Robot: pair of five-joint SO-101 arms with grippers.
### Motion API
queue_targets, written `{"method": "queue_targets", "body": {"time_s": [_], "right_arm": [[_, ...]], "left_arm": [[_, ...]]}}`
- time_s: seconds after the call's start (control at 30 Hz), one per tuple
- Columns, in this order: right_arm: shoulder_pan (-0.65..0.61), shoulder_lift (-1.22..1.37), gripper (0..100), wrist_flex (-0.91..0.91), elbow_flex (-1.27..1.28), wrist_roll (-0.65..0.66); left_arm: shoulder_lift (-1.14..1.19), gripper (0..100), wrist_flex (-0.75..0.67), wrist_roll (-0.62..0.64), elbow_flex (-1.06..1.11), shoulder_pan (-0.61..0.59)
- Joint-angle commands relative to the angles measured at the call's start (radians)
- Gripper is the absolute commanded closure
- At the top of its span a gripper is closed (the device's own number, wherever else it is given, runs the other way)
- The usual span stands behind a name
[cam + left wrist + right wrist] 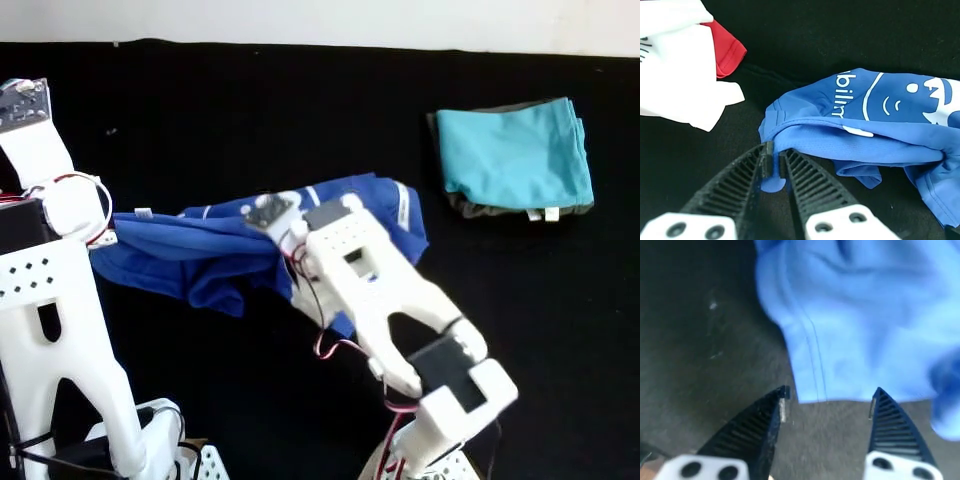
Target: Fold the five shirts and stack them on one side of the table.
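Blue shirt [900,130], hem pinched in left fingers [810,186], far end cut off

Black table [250,120]; blue shirt [190,255], white print; teal shirt [510,150]; white shirt [670,75]; red shirt [727,52].

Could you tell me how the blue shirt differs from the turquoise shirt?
The blue printed fabric shirt is rumpled and unfolded; the turquoise fabric shirt is folded into a neat rectangle. The left gripper is shut on the blue shirt's edge; the turquoise shirt lies ungripped. The blue shirt bears white print; the turquoise shirt looks plain. Both are over the black table.
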Motion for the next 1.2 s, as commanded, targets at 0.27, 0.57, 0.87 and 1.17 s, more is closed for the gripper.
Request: {"method": "queue_targets", "body": {"time_s": [0.27, 0.57, 0.87, 1.17], "right_arm": [[0.045, 0.206, 79.0, -0.154, -0.021, -0.011], [0.096, 0.173, 99.1, -0.084, -0.044, -0.011], [0.165, -0.361, 99.2, 0.024, -0.113, -0.015], [0.4, -0.75, 99.2, -0.022, -0.15, -0.011]], "left_arm": [[-0.022, 99, -0.009, -0.003, -0.004, 0.004], [-0.015, 99, -0.009, -0.003, 0.005, 0.005], [-0.022, 99, -0.015, 0.0, 0.15, 0.059], [-0.024, 99, 0.095, 0.118, -0.18, 0.079]]}}
